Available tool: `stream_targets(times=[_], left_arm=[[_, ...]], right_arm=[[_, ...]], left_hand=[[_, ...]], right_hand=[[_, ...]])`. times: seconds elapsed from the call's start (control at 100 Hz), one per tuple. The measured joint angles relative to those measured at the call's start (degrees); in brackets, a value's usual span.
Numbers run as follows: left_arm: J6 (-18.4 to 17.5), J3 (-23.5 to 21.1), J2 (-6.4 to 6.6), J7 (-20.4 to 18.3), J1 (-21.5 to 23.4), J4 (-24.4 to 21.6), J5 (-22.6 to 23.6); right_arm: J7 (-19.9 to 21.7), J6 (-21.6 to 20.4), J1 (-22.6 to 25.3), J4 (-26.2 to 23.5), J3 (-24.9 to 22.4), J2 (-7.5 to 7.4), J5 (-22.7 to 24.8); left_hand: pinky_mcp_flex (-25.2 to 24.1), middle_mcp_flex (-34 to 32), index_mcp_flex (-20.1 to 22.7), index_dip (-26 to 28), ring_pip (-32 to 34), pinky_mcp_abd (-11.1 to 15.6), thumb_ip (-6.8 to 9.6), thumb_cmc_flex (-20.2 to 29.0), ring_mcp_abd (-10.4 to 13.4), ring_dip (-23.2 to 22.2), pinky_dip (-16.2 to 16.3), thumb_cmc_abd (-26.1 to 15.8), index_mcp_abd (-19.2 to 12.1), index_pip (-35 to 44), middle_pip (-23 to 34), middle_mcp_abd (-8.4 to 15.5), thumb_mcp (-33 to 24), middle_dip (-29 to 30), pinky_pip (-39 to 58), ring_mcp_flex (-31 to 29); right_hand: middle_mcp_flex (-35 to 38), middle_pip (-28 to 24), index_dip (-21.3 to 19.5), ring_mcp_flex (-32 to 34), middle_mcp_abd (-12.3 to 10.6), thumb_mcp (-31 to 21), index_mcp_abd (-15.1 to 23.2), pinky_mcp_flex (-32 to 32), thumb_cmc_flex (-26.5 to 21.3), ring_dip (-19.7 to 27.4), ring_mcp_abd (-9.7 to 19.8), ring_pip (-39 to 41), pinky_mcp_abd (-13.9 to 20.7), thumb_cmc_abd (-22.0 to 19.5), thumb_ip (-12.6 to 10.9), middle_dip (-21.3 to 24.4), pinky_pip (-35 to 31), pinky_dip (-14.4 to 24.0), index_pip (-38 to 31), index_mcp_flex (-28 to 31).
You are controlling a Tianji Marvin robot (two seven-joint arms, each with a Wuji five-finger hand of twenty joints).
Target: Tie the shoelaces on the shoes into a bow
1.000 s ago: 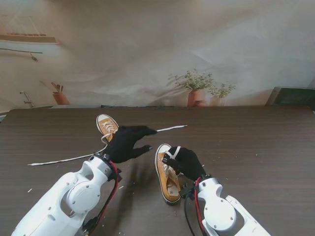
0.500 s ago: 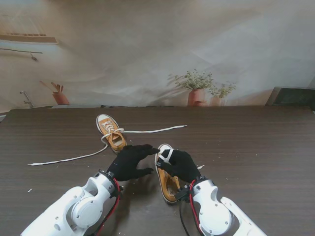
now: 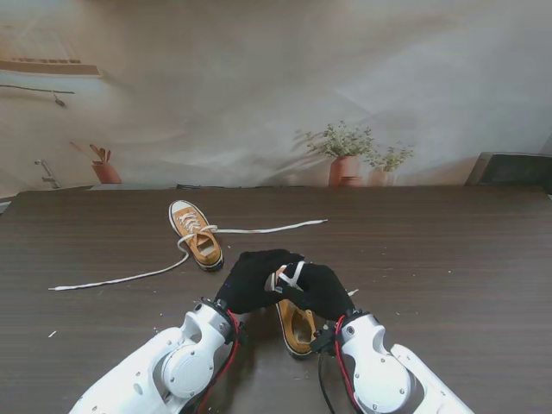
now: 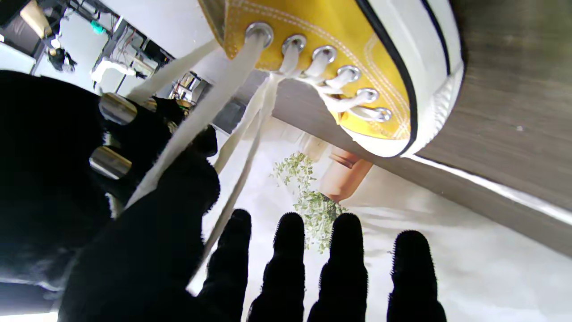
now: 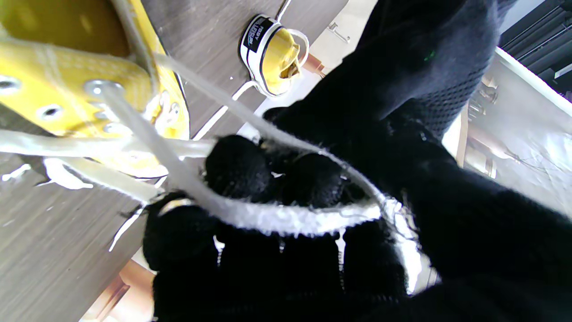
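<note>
**Left hand brought in to meet the right over the near sneaker**

Within the last second the left hand (image 3: 255, 278) has been drawn back from the far sneaker (image 3: 195, 233) and across the table (image 3: 448, 259), and it is now set against the right hand (image 3: 317, 289) directly over the toe end of the near sneaker (image 3: 296, 326). The far sneaker, covered a second ago, is left exposed and untied, with its long white laces (image 3: 121, 278) spread out flat to both sides on the table.

The right hand is clenched on a loop of the near sneaker's lace (image 5: 286, 219); in the right wrist view the white lace is seen wrapped across the curled fingers (image 5: 237, 167) and pulled taut back to the eyelets. The left hand holds nothing: in the left wrist view its fingers (image 4: 344, 250) are stretched out and apart, while two lace strands (image 4: 196, 120) run from the top eyelets past its thumb side. Whether a strand is touched by the thumb cannot be told.

The move is judged to mark the start of a two-handed step on the near sneaker: one strand is already held, and the second strand is presumably to be taken by the left hand so that a crossing or loop can be formed. No knot or bow is visible yet on either shoe, so the task is judged to be at an early stage.
</note>
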State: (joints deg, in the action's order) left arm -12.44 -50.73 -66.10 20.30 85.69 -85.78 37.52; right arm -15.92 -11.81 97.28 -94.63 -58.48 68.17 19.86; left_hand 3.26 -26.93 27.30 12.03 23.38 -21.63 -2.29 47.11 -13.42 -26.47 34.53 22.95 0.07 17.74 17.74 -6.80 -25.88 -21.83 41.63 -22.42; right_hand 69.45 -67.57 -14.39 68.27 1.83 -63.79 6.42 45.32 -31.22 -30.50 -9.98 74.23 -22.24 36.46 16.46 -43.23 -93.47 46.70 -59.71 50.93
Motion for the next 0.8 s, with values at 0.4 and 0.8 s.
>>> stream_targets(times=[0.4, 0.8], left_arm=[[0.6, -1.7, -1.49, 1.7, 1.2, -0.2, 0.7], [-0.1, -10.9, -0.55, 3.0, 6.0, -7.3, 5.3]], right_arm=[[-1.8, 0.0, 0.0, 0.1, -0.3, 0.03, 2.2], [-5.2, -1.0, -1.8, 2.3, 0.5, 0.25, 6.0]], left_hand=[[0.0, -4.8, 12.4, 8.2, 2.4, -0.4, 0.07, 18.7, -1.2, 0.0, -2.2, -13.0, 0.0, 27.3, 2.2, 0.0, 24.4, -0.1, 4.0, -1.4], [0.5, -5.6, 12.4, 8.3, 3.0, -0.4, 0.29, 19.3, -1.7, 0.0, -2.2, -13.0, 0.0, 28.1, 3.3, 0.0, 24.4, -0.3, 5.7, -2.9]], right_hand=[[0.6, -0.2, 1.5, 0.8, 0.0, 0.0, 0.0, 1.6, 0.0, 0.0, 0.0, 0.0, -0.3, 0.0, 0.0, -0.1, -0.5, -0.1, 0.1, 0.0], [2.9, -1.4, 1.4, 2.9, -0.1, 0.0, 0.0, 4.9, 0.1, 0.0, 0.0, 0.7, -0.4, -3.3, 0.0, -0.8, -3.2, -0.1, 0.0, -1.1]])
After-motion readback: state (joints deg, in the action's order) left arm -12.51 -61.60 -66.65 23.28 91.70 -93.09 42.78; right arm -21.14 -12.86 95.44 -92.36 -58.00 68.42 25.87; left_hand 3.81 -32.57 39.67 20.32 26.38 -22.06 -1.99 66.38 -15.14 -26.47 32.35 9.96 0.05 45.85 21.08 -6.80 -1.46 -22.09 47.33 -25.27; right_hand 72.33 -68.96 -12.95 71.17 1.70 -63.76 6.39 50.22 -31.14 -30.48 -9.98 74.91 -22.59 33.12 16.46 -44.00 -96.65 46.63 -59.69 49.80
